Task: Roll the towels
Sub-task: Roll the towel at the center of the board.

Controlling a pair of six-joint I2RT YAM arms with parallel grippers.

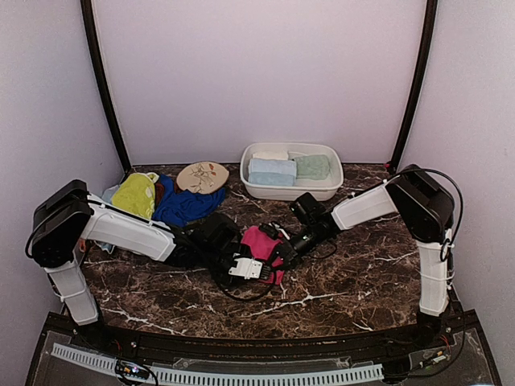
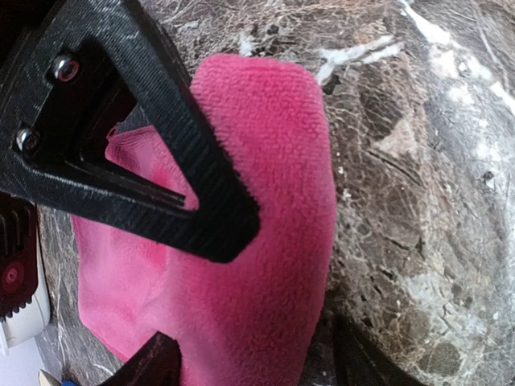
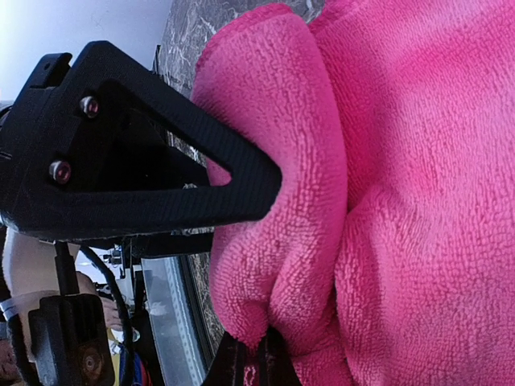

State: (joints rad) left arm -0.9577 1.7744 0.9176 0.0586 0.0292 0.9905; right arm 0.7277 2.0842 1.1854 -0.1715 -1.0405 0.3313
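The hot pink towel looks limp, best taken at its edge, where the right gripper pinches a fold; the left gripper gapes wide.

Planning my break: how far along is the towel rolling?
Done: pale blue towel and mint towel look rolled in the white basin. In hand: the right claw pinches a fold of the hot pink towel; the left claw stands open over it. Left: yellow-green towel and royal blue towel, heaped unrolled.

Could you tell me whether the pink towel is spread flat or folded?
Folded: the pink towel lies doubled over, its rounded fold edge visible in both wrist views.
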